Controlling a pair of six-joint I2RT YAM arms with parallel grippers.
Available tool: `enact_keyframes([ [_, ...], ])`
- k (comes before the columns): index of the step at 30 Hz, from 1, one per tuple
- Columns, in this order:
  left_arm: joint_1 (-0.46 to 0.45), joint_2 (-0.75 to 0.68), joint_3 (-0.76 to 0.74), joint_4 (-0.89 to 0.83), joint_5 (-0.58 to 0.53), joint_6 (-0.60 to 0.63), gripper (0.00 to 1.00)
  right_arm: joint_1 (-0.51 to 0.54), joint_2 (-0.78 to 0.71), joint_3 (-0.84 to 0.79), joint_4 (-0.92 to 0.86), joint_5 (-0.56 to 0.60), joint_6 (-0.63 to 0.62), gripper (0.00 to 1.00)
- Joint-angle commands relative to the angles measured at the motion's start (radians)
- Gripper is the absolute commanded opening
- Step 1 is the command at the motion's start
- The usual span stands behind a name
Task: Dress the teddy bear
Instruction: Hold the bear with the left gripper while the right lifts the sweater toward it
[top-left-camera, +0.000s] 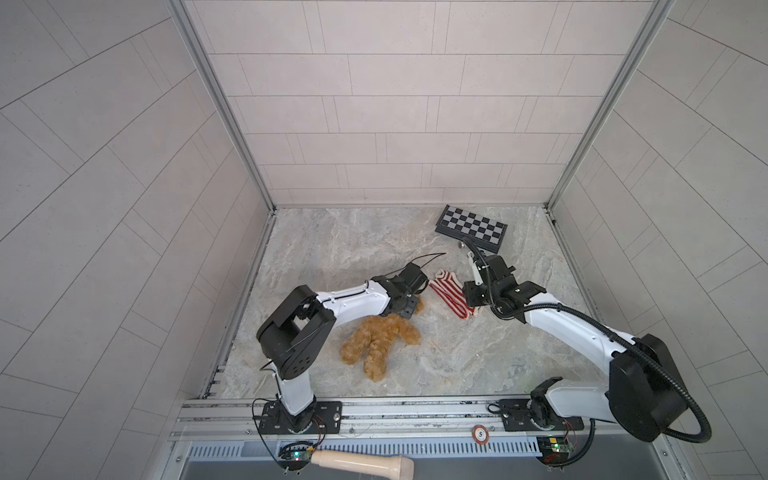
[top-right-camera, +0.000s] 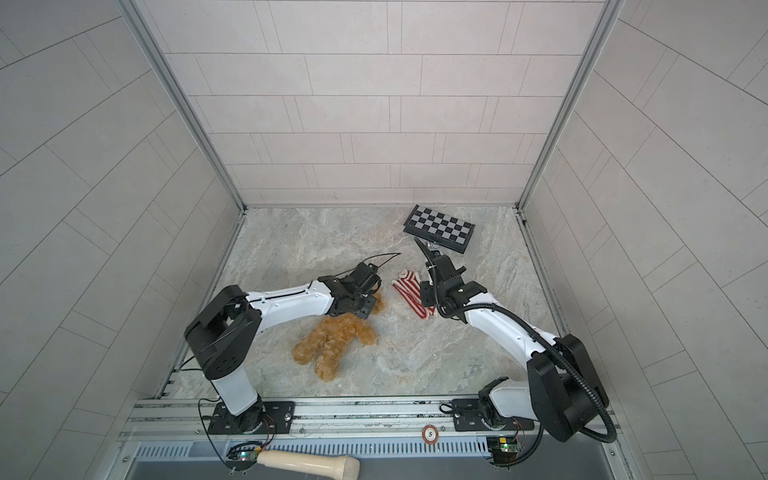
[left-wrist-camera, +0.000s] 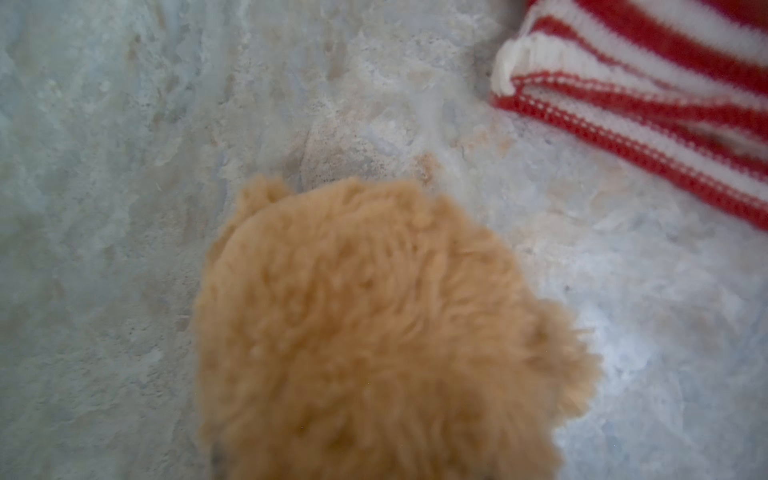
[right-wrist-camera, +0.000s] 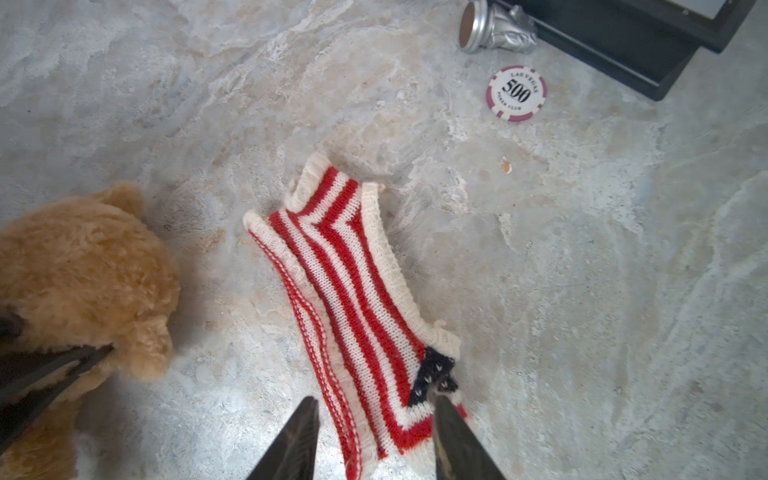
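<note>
Teddy bear (top-left-camera: 382, 340), small and made of fluffy golden-brown plush, is lying flat on the grey marble-patterned table (top-left-camera: 332, 249). In both top views it is sitting just toward 7 o'clock of the table's middle. Its head is pointing to 1 o'clock and its legs are spreading toward 7 o'clock.

Left end effector (top-left-camera: 409, 311) is resting on the bear's head and hiding most of it in both top views. The right wrist view is showing its dark fingers (right-wrist-camera: 62, 365) touching the fur. Whether they are clamping the head or standing apart cannot be told.

Red-and-white striped knitted sweater (top-left-camera: 451, 297) is lying flat at 3 o'clock of the bear's head, near it but not touching. Its length is running from 11 o'clock to 5 o'clock.

Right end effector (right-wrist-camera: 374, 398) is standing over the sweater's 5 o'clock end. Its fingers are standing apart, with that end and its dark blue patch (right-wrist-camera: 436, 370) lying between them. One fingertip is overlapping the knit edge; the other is sitting just beside the opposite edge.

Black-and-grey checkered chessboard (top-left-camera: 471, 227) is lying at the table's 1 o'clock corner. A silver chess piece (right-wrist-camera: 496, 27) is lying on its side just beside the board. A round maroon-and-white poker chip (right-wrist-camera: 516, 93) is lying flat between the board and the sweater.
</note>
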Motion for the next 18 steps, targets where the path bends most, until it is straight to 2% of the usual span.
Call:
enact_keyframes([
  [1,0.006,-0.113,-0.080,0.083,0.043,0.009,0.37,0.033,0.046,0.027,-0.002,-0.045,-0.029,0.46],
  [7,0.005,-0.268,-0.195,0.162,0.087,0.037,0.15,0.053,0.214,0.149,-0.083,-0.086,-0.040,0.39],
  [14,-0.003,-0.379,-0.310,0.265,0.144,0.037,0.02,0.055,0.291,0.193,-0.087,-0.048,-0.075,0.37],
  [18,-0.002,-0.430,-0.363,0.315,0.155,0.018,0.03,0.060,0.327,0.193,-0.081,-0.063,-0.079,0.36],
])
